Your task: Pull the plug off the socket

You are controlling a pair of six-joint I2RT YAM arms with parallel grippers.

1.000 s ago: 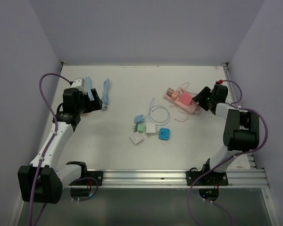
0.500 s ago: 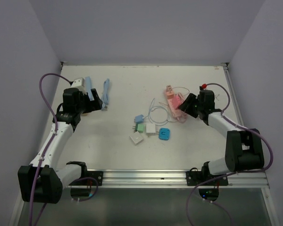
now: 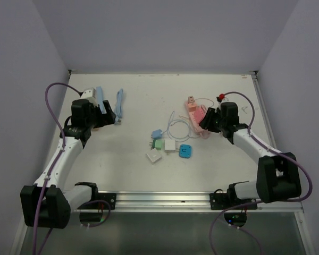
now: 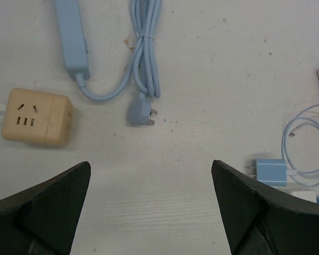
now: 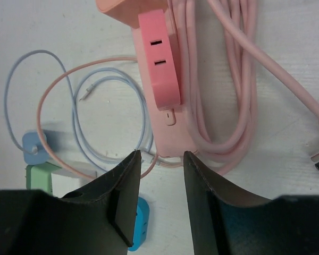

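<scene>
A pink power strip [image 5: 173, 133] lies right of centre on the table, also seen in the top view [image 3: 193, 111]. A darker pink plug block [image 5: 159, 58] with two slots sits on it. Its pink cable [image 5: 228, 106] is coiled beside it. My right gripper [image 5: 162, 162] is open and empty, its tips just short of the strip's near end, one fingertip [image 5: 130, 170] over a thin pink wire. In the top view the right gripper [image 3: 206, 123] is at the strip's end. My left gripper [image 4: 151, 175] is wide open and empty, far to the left [image 3: 110, 118].
A beige cube socket [image 4: 37, 117], a pale blue power strip [image 4: 72, 37] and its bundled cable [image 4: 146, 53] lie at the left. Several small adapters cluster mid-table: blue charger [image 4: 271, 171], green [image 3: 158, 143], white [image 3: 170, 144], bright blue [image 3: 185, 151]. A thin white-blue cable [image 5: 80, 122] loops nearby.
The right arm swung left towards the table's centre. The pink strip turned from diagonal to nearly straight and shifted left with it. The left arm has not moved.
</scene>
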